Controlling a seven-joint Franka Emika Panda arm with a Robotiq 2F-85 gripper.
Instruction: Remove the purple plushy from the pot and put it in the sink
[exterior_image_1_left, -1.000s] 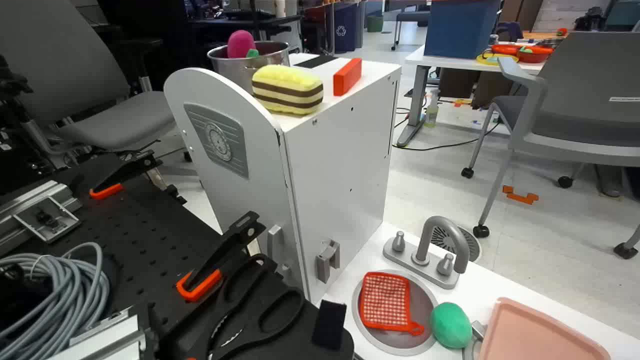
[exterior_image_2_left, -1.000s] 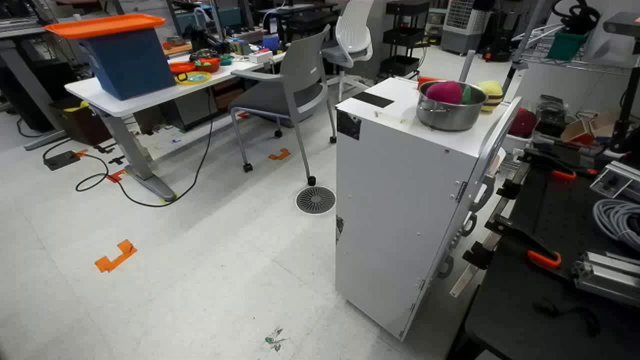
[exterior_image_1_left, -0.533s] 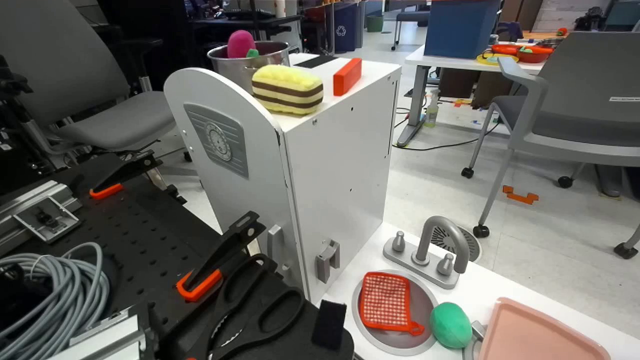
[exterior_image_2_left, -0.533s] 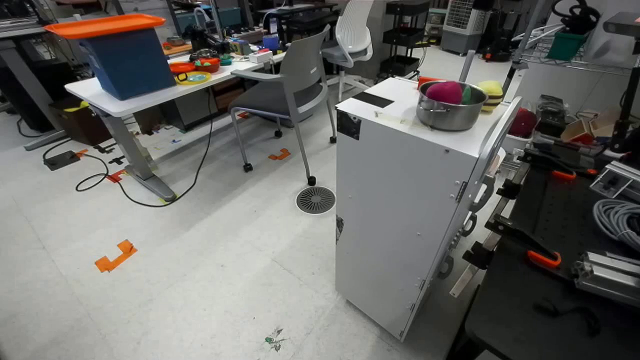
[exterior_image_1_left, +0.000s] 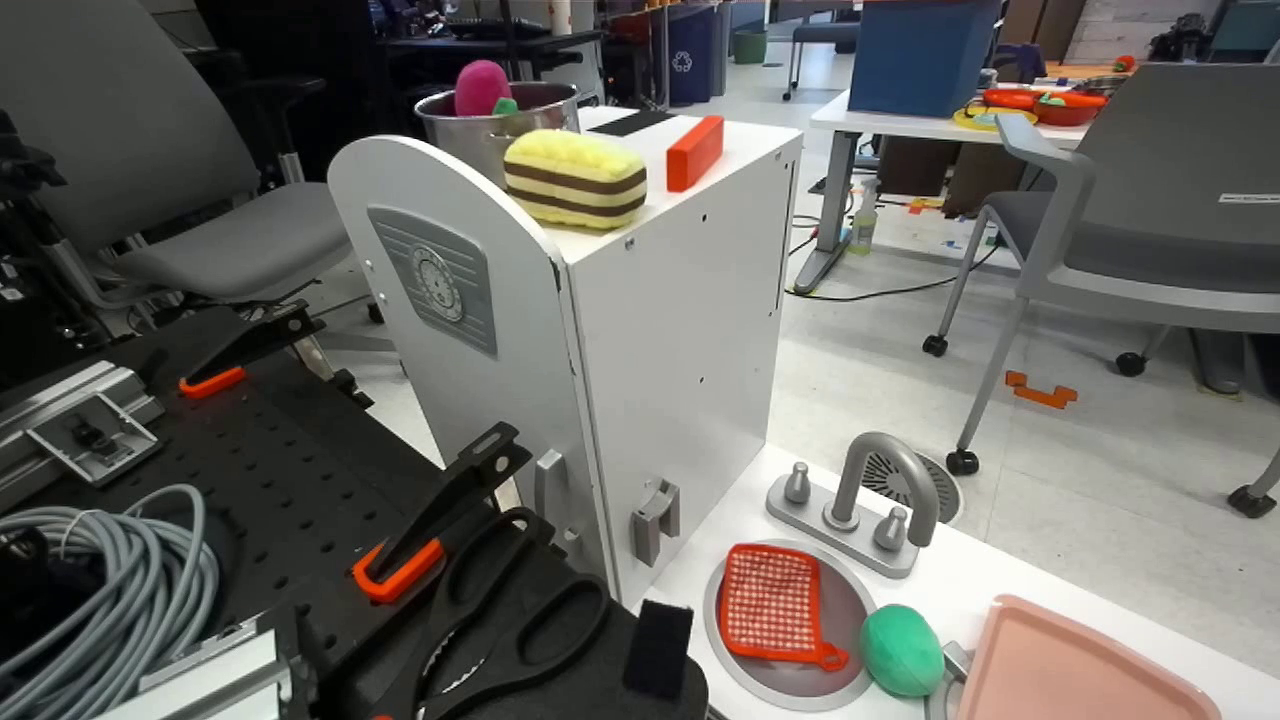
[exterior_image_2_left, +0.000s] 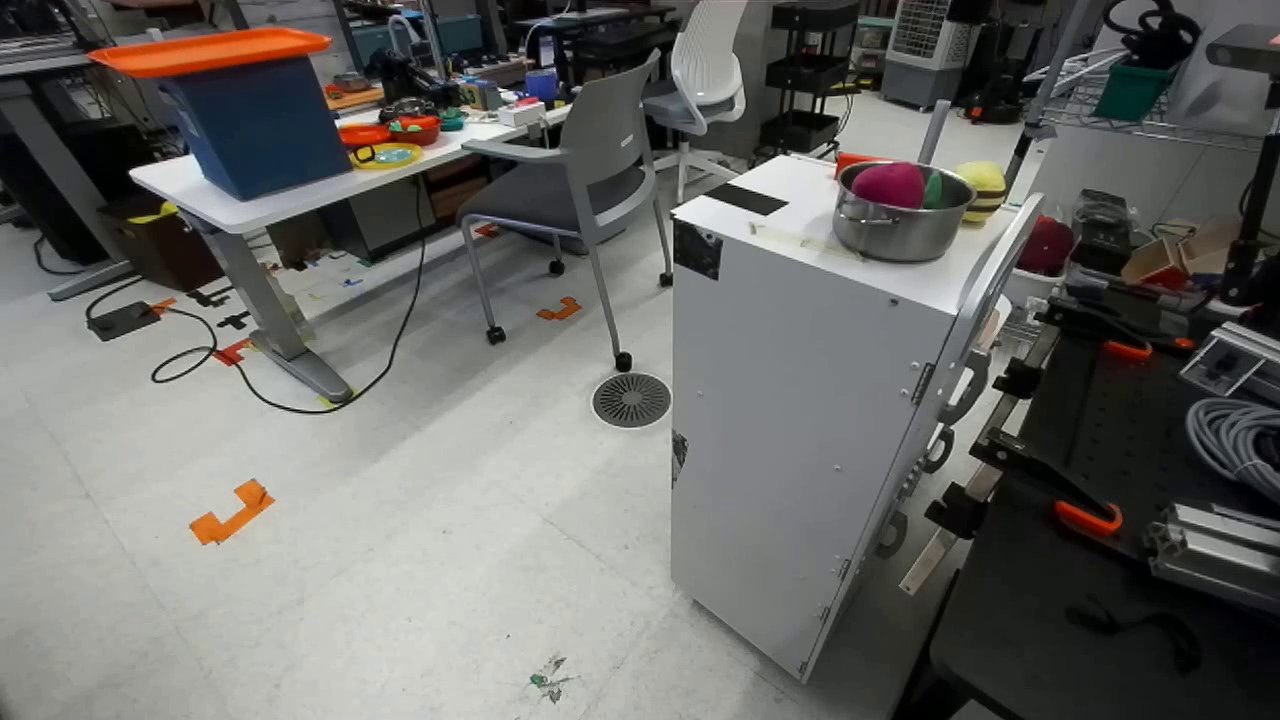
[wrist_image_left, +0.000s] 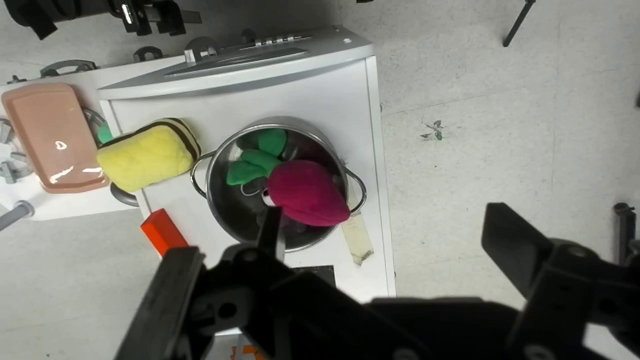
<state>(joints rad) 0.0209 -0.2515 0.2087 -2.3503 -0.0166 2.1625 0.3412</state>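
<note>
Seen from the wrist, the fingers (wrist_image_left: 512, 250) stand wide apart, the edge of the white surface (wrist_image_left: 325, 100) and some floor (wrist_image_left: 450, 200) showing in the gap. The purple plushy (wrist_image_left: 310, 192) rests in the pot (exterior_image_2_left: 895, 238), ahead of the tip of the finger nearer to it, its narrower end overlapping the rim on the side toward the other finger; whether the near finger touches the pot I cannot tell. Green soft pieces (wrist_image_left: 257, 162) lie beside the plushy, farther out from the fingers. Outside the near finger, a red-orange block (wrist_image_left: 164, 232) lies close by, and the yellow striped sponge (wrist_image_left: 150, 157) lies beyond it, beside the pot. Past the sponge, lower and well away from the fingers, the sink (exterior_image_1_left: 848, 605) shows in an exterior view, a red checked cloth (exterior_image_1_left: 770, 605) in it and a green round object (exterior_image_1_left: 902, 650) just beside its rim, with the pink tray (exterior_image_1_left: 1080, 670) farther on.
</note>
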